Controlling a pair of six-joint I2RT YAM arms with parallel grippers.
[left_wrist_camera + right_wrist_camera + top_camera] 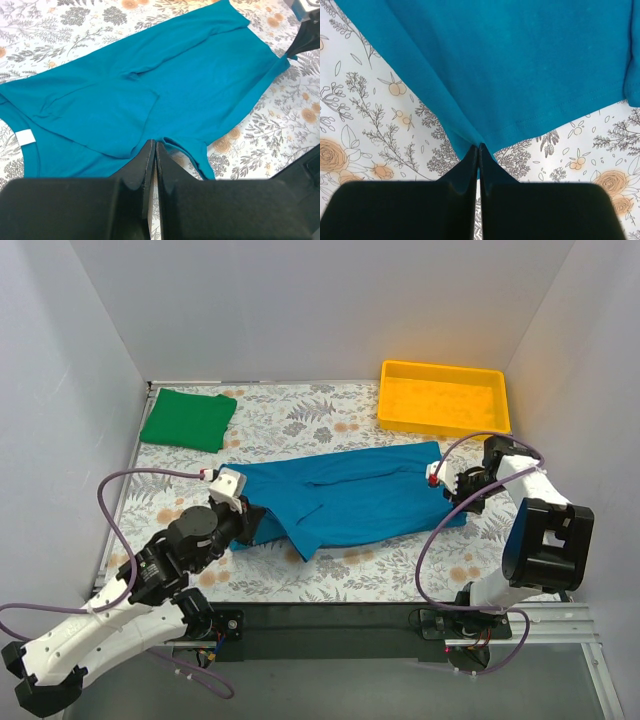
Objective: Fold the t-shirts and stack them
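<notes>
The teal-blue t-shirt [350, 495] lies stretched left to right across the middle of the floral cloth, folded lengthwise. My left gripper [260, 523] is at its near left end. In the left wrist view the left gripper [155, 145] is shut, with a fold of the teal t-shirt [175, 75] pinched at the tips. My right gripper [453, 492] is at the shirt's right end. In the right wrist view the right gripper [479, 147] is shut on a hemmed corner of the teal t-shirt [520, 60]. The green t-shirt [188, 420] lies folded at the back left, apart from both grippers.
A yellow plastic tray [442, 426] stands at the back right, just beyond the right gripper. White walls close in the left, back and right sides. The floral tablecloth [300, 410] covers the table. A black base rail [330, 625] runs along the near edge.
</notes>
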